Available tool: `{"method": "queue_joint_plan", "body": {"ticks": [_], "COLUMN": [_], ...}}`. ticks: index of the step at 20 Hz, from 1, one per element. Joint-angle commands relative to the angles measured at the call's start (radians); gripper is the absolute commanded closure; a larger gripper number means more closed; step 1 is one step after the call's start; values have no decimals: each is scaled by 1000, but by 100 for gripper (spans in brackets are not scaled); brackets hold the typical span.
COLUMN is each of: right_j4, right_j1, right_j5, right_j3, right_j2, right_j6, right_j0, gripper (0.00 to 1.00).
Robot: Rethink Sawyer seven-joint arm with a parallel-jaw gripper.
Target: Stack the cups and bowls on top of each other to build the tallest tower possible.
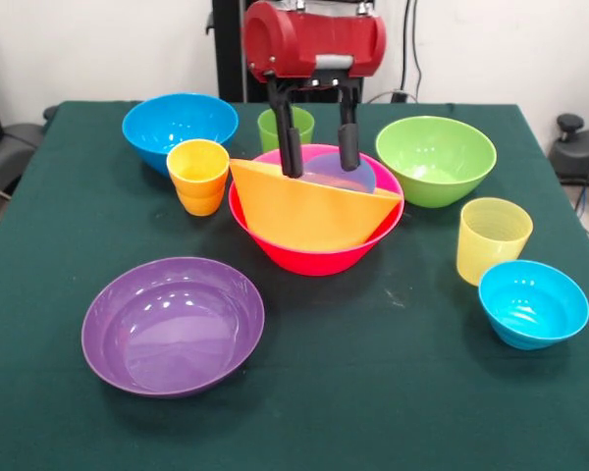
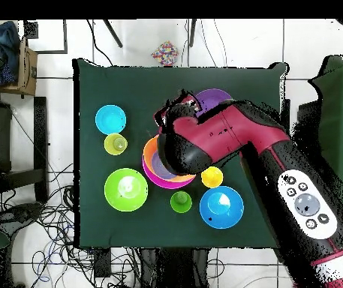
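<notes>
The big pink bowl (image 1: 314, 253) sits mid-table with the orange bowl (image 1: 309, 211) tilted on its side inside it. A small bluish bowl (image 1: 358, 177) shows behind the orange rim. My gripper (image 1: 320, 167) hangs open high above the table, on the front camera's side of the pink bowl, its two black fingers (image 1: 291, 147) spread apart and well above and in front of the orange bowl's upper edge, holding nothing. Seen from overhead, the arm (image 2: 227, 142) covers most of the pink bowl (image 2: 150, 171) and hides part of the gripper.
Around the pile stand a blue bowl (image 1: 180, 123), green cup (image 1: 286, 128), orange cup (image 1: 198, 175), green bowl (image 1: 435, 159), ribbed pale yellow cup (image 1: 492, 238), small blue bowl (image 1: 533, 304) and wide purple bowl (image 1: 173, 326).
</notes>
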Motion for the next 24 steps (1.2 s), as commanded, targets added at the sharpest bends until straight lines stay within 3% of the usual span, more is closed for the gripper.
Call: {"method": "queue_joint_plan", "body": {"ticks": [1,14,24], "right_j4": [32,-142,-205], "right_j1": [40,80,102], "right_j5": [149,104,66], "right_j3": [35,1,-18], "right_j2": [-34,-157,-196], "right_j6": [-226,-203,-178], "right_j0": [20,102,128], "gripper": [0,0,0]}}
